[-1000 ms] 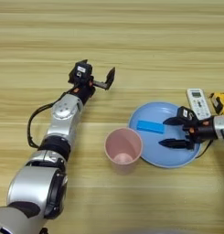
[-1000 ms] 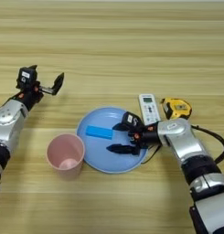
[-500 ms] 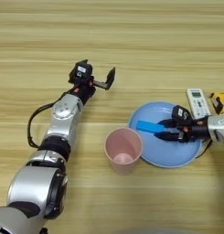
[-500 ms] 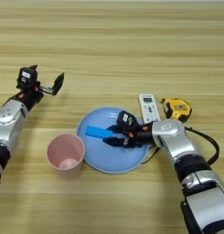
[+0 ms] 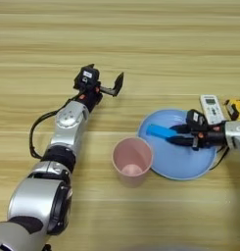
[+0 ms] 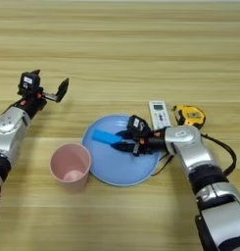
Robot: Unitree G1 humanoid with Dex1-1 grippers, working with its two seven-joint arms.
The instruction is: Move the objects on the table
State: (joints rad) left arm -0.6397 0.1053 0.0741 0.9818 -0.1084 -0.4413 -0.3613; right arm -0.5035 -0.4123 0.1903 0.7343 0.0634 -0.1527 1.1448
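The bright-blue block [image 6: 106,137] lies on the round light-blue plate [image 6: 116,169], in its upper left part. My right gripper [image 6: 123,140] reaches over the plate from the right, and its two black fingers [image 5: 179,141] close on the block's right end. The white remote control [image 6: 159,113] lies just beyond the plate's right rim, behind my right wrist. My left gripper [image 5: 105,84] is far off at the upper left of the table [image 5: 141,54], open with nothing between its fingers.
A pink cup [image 5: 132,160] stands upright against the plate's left rim. A yellow tape measure [image 6: 190,115] sits right of the remote. A black cable runs along my right forearm.
My right gripper slid left across the plate, and its fingers narrowed from wide apart onto the block's right end. The block has barely moved, and the left arm is still.
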